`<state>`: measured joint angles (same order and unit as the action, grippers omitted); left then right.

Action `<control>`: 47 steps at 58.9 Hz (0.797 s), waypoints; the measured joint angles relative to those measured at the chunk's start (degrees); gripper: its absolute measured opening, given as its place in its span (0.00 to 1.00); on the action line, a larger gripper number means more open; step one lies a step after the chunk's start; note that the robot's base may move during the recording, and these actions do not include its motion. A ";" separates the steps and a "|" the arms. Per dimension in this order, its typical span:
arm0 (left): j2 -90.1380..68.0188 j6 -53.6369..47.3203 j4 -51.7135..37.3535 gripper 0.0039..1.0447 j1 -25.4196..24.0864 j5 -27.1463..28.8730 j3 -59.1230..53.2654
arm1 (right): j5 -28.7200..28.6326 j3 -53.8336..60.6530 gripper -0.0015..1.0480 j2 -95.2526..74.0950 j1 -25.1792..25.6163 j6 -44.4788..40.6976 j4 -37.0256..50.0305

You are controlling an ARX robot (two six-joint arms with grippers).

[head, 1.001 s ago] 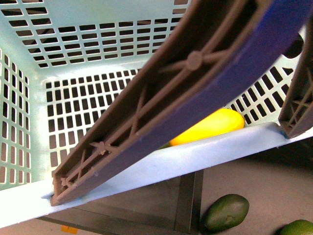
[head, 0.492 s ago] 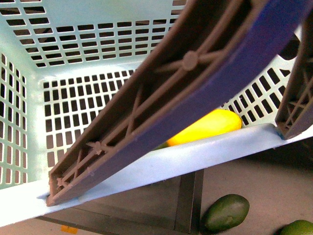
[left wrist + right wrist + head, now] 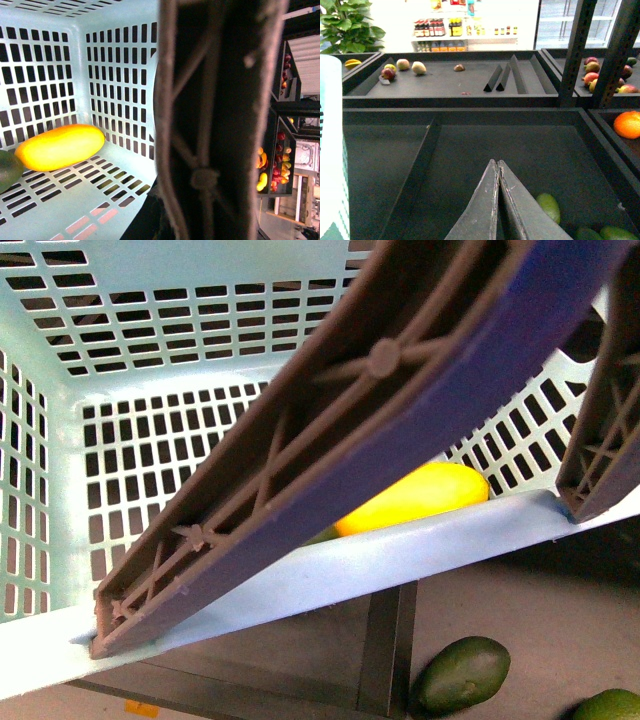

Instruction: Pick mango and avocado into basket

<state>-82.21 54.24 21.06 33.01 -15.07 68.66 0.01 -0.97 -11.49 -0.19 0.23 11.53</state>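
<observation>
My right gripper (image 3: 497, 167) is clenched, fingers pressed together with nothing between them, hovering over a dark display tray (image 3: 470, 150). A green fruit (image 3: 548, 206) lies just beside the fingertips, and an orange (image 3: 627, 124) sits in the next tray to the right. I cannot see my left gripper; its wrist camera is partly blocked by the ribbed handle (image 3: 215, 120) of the basket (image 3: 300, 580). The mango (image 3: 412, 499) lies on the basket floor, near the front wall, with the avocado touching it. Other green fruits rest outside, below the basket's near rim.
</observation>
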 joint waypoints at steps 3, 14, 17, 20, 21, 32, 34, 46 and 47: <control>0.00 0.00 0.00 0.04 0.00 0.00 0.00 | 0.00 0.00 0.02 0.52 0.00 0.00 -0.55; 0.00 0.02 0.00 0.04 0.00 -0.13 0.00 | 0.04 -0.02 0.02 7.78 0.00 -0.02 -9.70; 0.00 0.04 0.00 0.04 -0.02 -0.02 0.00 | 0.07 -0.02 0.02 10.67 0.00 -0.02 -11.13; 0.00 0.00 0.00 0.04 0.00 -0.02 0.00 | 0.09 -0.02 0.02 10.95 0.00 -0.02 -11.34; 0.00 -0.07 0.00 0.04 0.00 -0.02 0.00 | 0.07 -0.02 0.02 10.95 0.00 -0.02 -11.34; 0.00 -0.13 0.00 0.04 0.00 0.02 0.00 | 0.07 -0.02 0.14 11.10 0.00 -0.07 -11.43; 0.00 -0.15 0.00 0.04 -0.02 0.02 0.00 | 0.07 -0.02 0.21 11.13 0.00 -0.07 -11.43; 0.00 -0.07 0.00 0.04 -0.02 -0.02 0.00 | 0.09 -0.02 0.52 11.13 0.00 -0.07 -11.43; 0.00 -0.07 0.00 0.04 -0.02 -0.02 0.00 | 0.07 -0.02 0.54 11.13 0.00 -0.07 -11.43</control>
<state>-82.21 54.17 21.06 32.99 -15.09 68.66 0.08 -0.99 -0.36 -0.19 0.16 0.10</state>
